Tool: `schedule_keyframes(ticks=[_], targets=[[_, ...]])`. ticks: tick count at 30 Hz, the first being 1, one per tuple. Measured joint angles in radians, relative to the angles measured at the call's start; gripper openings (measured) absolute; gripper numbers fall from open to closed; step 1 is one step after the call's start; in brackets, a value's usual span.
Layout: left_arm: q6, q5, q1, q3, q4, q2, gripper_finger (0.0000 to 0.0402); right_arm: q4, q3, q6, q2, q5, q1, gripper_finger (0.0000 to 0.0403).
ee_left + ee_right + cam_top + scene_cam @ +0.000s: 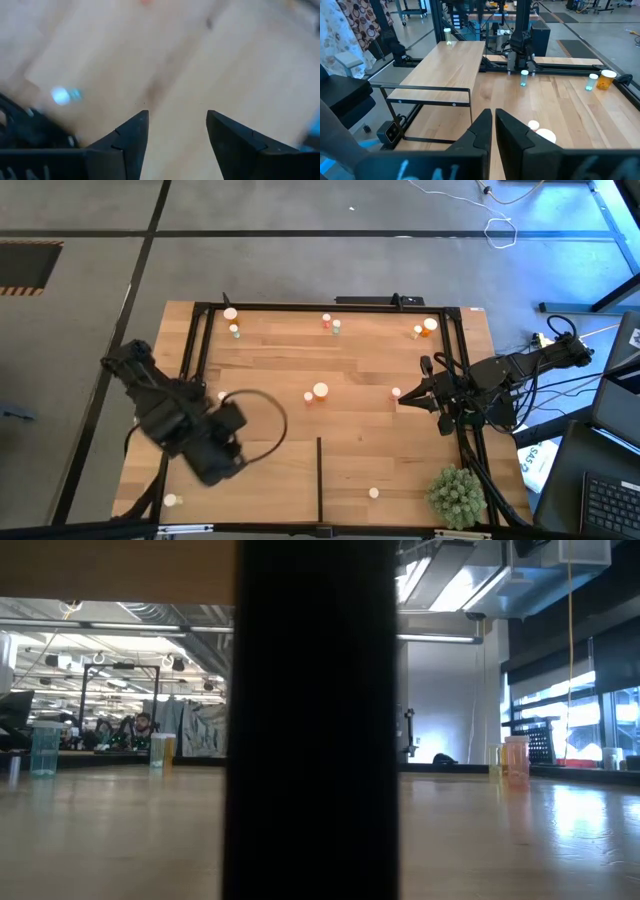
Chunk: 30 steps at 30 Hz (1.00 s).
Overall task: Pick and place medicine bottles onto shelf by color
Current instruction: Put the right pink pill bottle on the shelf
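Small white-capped medicine bottles stand scattered on the table: a pair at the far left (pixel 231 313), a pair at far centre (pixel 326 320), an orange pair at the far right (pixel 429 325), and a pair mid-table (pixel 320 390). One bottle (pixel 171 500) stands on the shelf (pixel 445 65) at its left end and another (pixel 374 493) right of the dark divider (pixel 320 475). My left gripper (pixel 177 125) hangs open over bare wood near the shelf's left half (pixel 225 460), nothing between its fingers. My right gripper (pixel 492 120) hovers shut at the table's right (pixel 402 402), beside a white-capped bottle (pixel 396 392).
A spiky green plant ball (pixel 456 495) sits at the near right corner. A black frame (pixel 200 330) runs round the tabletop and carries the raised shelf. The divider (pixel 310 720) blocks the middle of the low view. Cables trail off the table's right side.
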Motion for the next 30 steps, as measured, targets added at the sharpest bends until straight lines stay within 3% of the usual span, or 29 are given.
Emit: schedule_keyframes(ticks=[11,19,22,30], targets=[[0.200,-0.061,0.315,0.000,0.000,0.000,0.0194,0.000,0.000,0.000,0.000,0.000,0.000,0.0027],[0.340,-0.049,0.439,-0.001,0.000,0.000,0.0194,0.000,0.000,0.002,0.000,0.000,0.000,0.0027],[0.407,-0.049,0.478,-0.001,0.000,0.000,0.0194,0.002,0.000,0.081,0.000,-0.013,0.000,0.0027],[0.599,-0.049,0.582,-0.001,0.000,0.000,0.0194,0.123,0.018,0.137,-0.003,0.244,-0.061,0.0027]])
